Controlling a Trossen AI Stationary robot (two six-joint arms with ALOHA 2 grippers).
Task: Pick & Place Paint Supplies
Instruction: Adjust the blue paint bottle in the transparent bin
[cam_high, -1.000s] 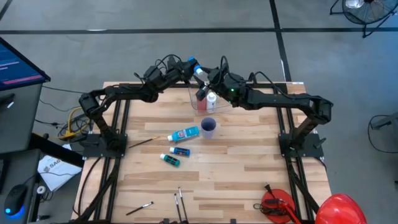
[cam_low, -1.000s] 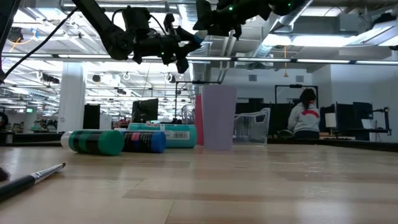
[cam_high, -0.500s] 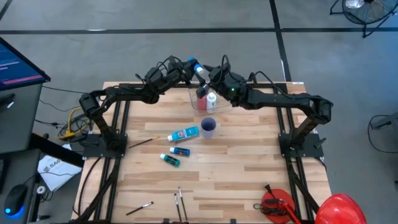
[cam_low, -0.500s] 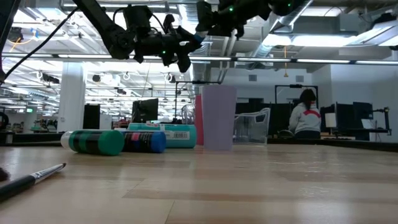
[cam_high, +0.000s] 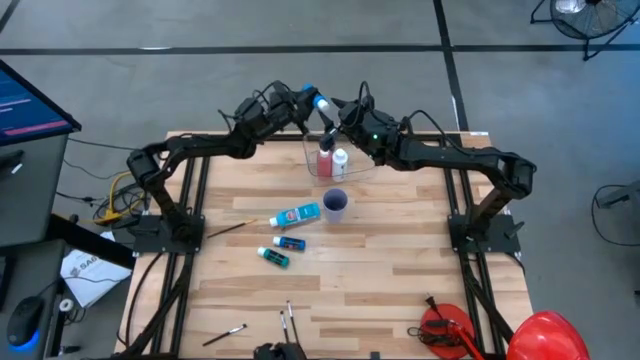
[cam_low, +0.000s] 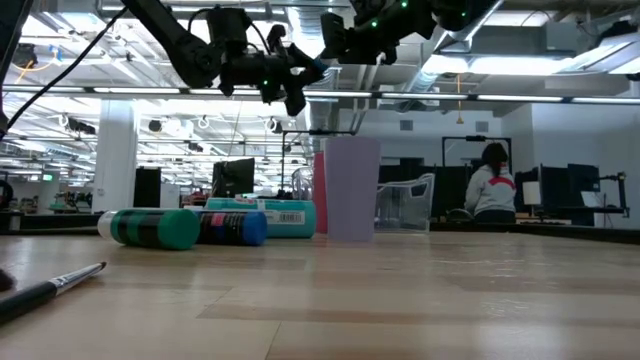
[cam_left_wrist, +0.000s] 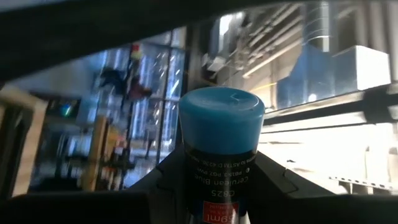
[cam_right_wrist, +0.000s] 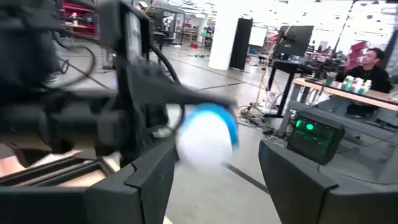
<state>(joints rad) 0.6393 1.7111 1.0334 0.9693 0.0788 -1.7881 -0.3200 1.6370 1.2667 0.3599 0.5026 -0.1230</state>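
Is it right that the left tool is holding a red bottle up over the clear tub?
Not quite: the bottle in the left tool is blue, not red, as the left wrist view shows. It is indeed held up by the clear tub.

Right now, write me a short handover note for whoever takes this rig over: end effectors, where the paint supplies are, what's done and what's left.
Left end effector: shut on a blue paint bottle, held in the air above the clear plastic tub.
Right end effector: open, empty, facing the blue bottle's white cap just beside it.
Done: a red bottle and a white bottle stand in the tub.
Left on the table: the light blue tube, a small blue bottle, a teal bottle, one brush beside them and three brushes near the front edge.
The purple cup is not part of the job.
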